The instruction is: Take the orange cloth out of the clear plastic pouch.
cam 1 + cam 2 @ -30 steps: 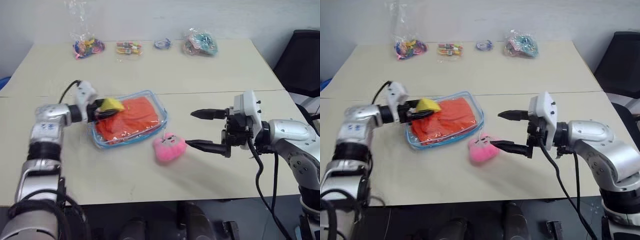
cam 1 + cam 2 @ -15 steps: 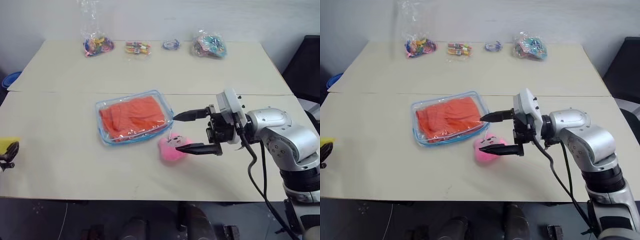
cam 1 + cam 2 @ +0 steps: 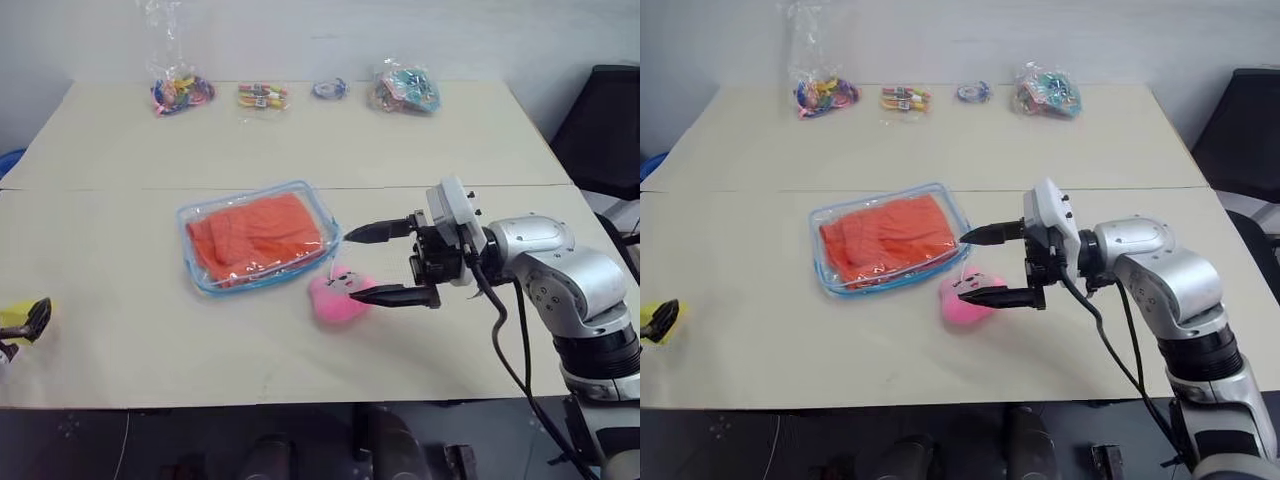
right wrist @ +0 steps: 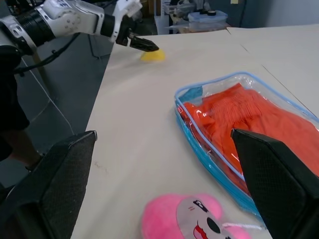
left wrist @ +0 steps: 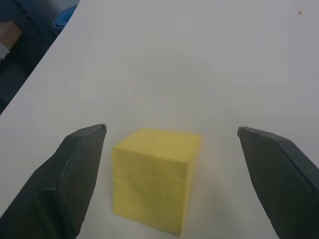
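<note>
Table: I see two pale beige tabletops (image 3: 400, 150) pushed together, one seam running across just behind the pouch; the surface is matte and plain.
Room: a light wall stands behind the far edge, a black chair (image 3: 605, 120) sits at about 2 o'clock off the table, and something blue (image 3: 8, 162) pokes out past the edge at 9 o'clock.
Pouch: the flat clear plastic pouch with light-blue zipper edging (image 3: 257, 237) lies near the middle of the table, slightly askew.
Cloth: the bright orange fabric cloth (image 3: 885, 238) is inside the pouch, folded and filling most of it.
Right gripper: my right gripper (image 3: 375, 262) hangs level, pointing toward 9 o'clock, fingers spread wide with nothing between them; one tip is just beside the pouch's right edge, the other over the plush.
Plush: a small pink plush toy with a face (image 4: 192, 222) lies at 5 o'clock from the pouch, just beside it.
Left gripper: my left gripper (image 5: 172, 137) is low at the near left edge of the table, fingers apart on either side of a small yellow foam block (image 5: 154, 177); I see a gap on each side, so it grips nothing.
Far edge: four small clear bags of colourful items (image 3: 178, 92) line up at 12 o'clock, well apart from the pouch.
</note>
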You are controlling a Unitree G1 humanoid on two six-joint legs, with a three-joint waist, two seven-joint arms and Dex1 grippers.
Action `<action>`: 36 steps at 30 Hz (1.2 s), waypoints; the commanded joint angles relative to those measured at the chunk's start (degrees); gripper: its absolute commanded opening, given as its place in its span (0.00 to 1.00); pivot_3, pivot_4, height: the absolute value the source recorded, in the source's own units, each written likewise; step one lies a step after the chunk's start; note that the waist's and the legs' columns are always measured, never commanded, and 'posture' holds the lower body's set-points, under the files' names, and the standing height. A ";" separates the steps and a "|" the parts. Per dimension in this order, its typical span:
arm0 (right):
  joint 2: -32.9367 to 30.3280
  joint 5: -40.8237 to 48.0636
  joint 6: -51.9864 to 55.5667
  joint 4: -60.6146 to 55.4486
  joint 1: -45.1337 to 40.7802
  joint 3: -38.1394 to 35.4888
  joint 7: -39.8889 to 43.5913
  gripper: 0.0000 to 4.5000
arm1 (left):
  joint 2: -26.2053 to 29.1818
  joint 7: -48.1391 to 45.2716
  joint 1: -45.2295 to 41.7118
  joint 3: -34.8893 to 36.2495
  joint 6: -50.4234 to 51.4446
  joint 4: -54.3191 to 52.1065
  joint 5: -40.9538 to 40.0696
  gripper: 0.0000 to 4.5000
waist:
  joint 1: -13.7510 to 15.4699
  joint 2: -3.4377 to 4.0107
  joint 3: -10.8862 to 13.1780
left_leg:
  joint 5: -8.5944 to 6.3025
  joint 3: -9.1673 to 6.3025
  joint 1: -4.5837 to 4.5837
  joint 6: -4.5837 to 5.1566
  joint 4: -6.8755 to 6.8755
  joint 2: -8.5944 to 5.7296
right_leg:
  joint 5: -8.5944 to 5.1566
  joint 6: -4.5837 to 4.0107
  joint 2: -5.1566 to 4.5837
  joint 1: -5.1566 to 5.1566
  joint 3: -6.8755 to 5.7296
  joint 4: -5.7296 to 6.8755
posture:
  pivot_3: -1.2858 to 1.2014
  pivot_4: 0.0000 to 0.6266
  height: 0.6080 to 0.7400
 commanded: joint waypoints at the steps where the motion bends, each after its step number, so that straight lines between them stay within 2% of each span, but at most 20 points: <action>1: -1.97 -0.70 -1.37 -0.39 0.74 -2.95 0.54 1.00 | 6.01 -7.87 1.28 3.45 -0.22 -10.79 -6.50 1.00 | 0.32 -0.04 0.00 | -0.01 -0.03 0.01 -0.02 0.01 0.06 | -0.03 -0.06 -0.01 0.00 -0.04 0.02 | 0.52 0.24 1.00; 3: -2.57 -1.48 -1.95 -0.05 1.20 -3.18 0.94 1.00 | 8.69 -11.95 1.22 1.19 1.84 -15.77 -10.41 1.00 | 0.90 0.04 0.02 | -0.02 -0.08 0.00 -0.03 0.05 0.03 | -0.05 -0.08 -0.12 0.05 -0.11 0.03 | 0.52 0.24 1.00; 7: -3.11 -2.58 -2.66 0.41 2.05 -3.71 0.89 1.00 | 14.16 -17.29 -1.09 -8.97 4.50 -24.08 -15.50 1.00 | 1.08 0.15 0.08 | -0.01 -0.11 0.03 -0.02 0.04 -0.03 | -0.04 -0.08 -0.17 0.07 -0.03 0.05 | 0.52 0.24 1.00; 11: -3.28 -2.72 -2.46 -0.95 3.47 -4.62 -0.10 1.00 | 20.12 -20.95 -5.38 -27.01 -3.55 -24.64 -6.38 1.00 | 0.25 0.20 0.10 | -0.01 -0.03 0.03 -0.04 -0.02 -0.12 | -0.08 -0.13 0.00 0.03 -0.07 0.06 | 0.52 0.24 1.00; 14: -3.37 -2.63 -2.08 -2.13 4.49 -5.26 -1.06 1.00 | 21.24 -21.64 -10.49 -37.49 -10.58 -19.46 1.12 1.00 | -0.20 0.27 0.14 | -0.03 0.13 0.04 -0.10 -0.06 -0.10 | -0.09 -0.17 0.16 -0.03 -0.01 0.05 | 0.52 0.24 1.00; 17: -3.47 -2.53 -1.71 -3.25 5.53 -5.82 -1.97 1.00 | 19.87 -21.78 -16.05 -44.49 -15.88 -13.58 6.40 1.00 | -0.46 0.27 0.15 | -0.01 0.58 0.08 -0.15 -0.08 -0.04 | -0.13 -0.26 0.23 -0.03 -0.06 0.14 | 0.52 0.24 1.00; 22: -3.74 -2.01 -0.99 -4.91 7.00 -6.77 -3.71 1.00 | 17.84 -20.42 -21.53 -50.26 -24.01 -5.63 13.40 1.00 | -0.29 0.27 0.15 | -0.02 0.63 0.07 -0.15 -0.08 -0.03 | -0.14 -0.26 0.25 -0.05 -0.05 0.14 | 0.52 0.24 1.00; 25: -3.86 -1.83 -0.77 -5.70 7.78 -7.14 -4.43 1.00 | 16.39 -20.57 -22.30 -50.01 -28.84 -3.65 13.79 0.86 | -0.04 0.27 0.15 | -0.02 0.63 0.06 -0.15 -0.07 -0.03 | -0.14 -0.26 0.24 -0.05 -0.05 0.13 | 0.52 0.24 1.00; 33: -3.95 -1.36 -0.41 -6.83 8.72 -7.48 -4.86 1.00 | 16.06 -24.09 -21.25 -48.14 -31.43 -3.11 11.27 0.28 | 0.46 0.27 0.15 | -0.01 0.62 0.05 -0.14 -0.01 -0.04 | -0.13 -0.25 0.18 -0.04 -0.07 0.16 | 0.52 0.24 1.00; 36: -4.47 -1.61 -0.52 -7.26 8.86 -7.13 -4.15 1.00 | 17.28 -27.13 -20.16 -48.68 -35.29 -2.42 11.43 0.07 | 0.35 0.27 0.15 | -0.02 0.62 0.05 -0.14 -0.02 -0.03 | -0.13 -0.25 0.18 -0.04 -0.07 0.16 | 0.52 0.24 1.00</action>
